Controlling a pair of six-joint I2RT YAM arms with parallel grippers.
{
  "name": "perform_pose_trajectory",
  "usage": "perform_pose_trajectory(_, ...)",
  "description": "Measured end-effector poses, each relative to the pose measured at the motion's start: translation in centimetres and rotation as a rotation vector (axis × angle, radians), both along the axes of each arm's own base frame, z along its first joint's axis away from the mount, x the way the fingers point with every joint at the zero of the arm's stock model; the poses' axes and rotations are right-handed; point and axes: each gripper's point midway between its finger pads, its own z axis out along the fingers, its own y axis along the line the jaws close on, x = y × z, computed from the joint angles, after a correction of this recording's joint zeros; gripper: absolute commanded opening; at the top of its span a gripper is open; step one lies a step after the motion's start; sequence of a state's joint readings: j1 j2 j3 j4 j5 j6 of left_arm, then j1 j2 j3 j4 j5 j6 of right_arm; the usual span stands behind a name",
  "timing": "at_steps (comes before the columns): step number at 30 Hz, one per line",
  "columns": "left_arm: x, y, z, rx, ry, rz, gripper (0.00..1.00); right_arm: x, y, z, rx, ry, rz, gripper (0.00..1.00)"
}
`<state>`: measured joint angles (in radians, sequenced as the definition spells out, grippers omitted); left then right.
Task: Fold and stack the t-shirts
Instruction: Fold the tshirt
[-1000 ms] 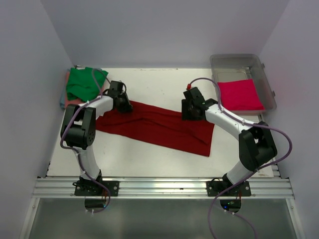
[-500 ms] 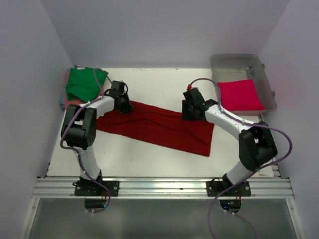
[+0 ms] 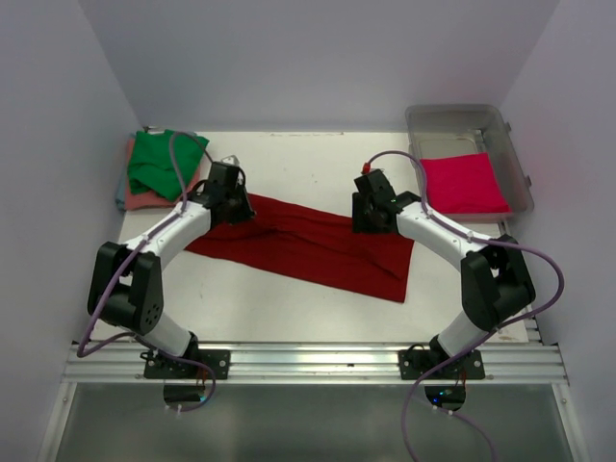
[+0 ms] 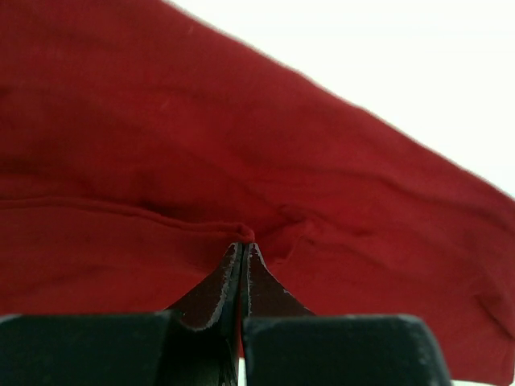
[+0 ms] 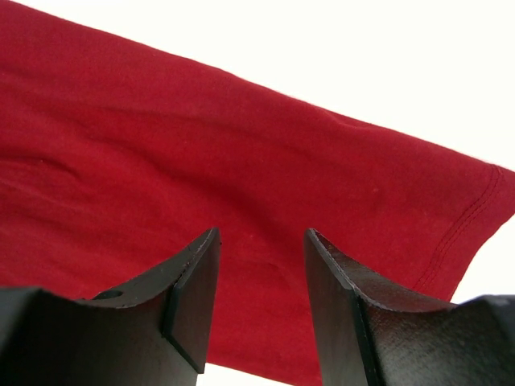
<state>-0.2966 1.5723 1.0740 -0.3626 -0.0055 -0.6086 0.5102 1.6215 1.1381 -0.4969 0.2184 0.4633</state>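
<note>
Now | white table (image 3: 289,164), pale walls (image 3: 318,58) | left pincer (image 4: 244,241) pinches dark red shirt (image 3: 318,250) | right pincer (image 5: 261,237) agape

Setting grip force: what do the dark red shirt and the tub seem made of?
Dark red shirt: soft matte cloth, probably cotton knit; it wrinkles and has a stitched hem. Tub: clear, smooth plastic, likely rigid; its walls are see-through.

Top view bright, even, diffuse light w/ faint soft shadows on white tabletop (image 3: 289,298). Wrist views: tabletop blown out to pure white glare; large dark red cloth t-shirt (image 4: 241,145) fairly sharp, black fingers (image 5: 193,297) near lens soft.
</note>
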Motion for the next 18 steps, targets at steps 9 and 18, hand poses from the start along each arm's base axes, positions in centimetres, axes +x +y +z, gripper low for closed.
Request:
perform_pose_trajectory(9,-5.8,1.7,-5.2,0.041,0.177,0.016,0.00,0.0,0.0,0.0,-0.001,0.001,0.000,0.50)
perform_pose_trajectory(18,-8.6,0.3,-4.4,-0.047,0.169,0.014,0.00,0.0,0.0,0.0,-0.001,0.001,0.000,0.50)
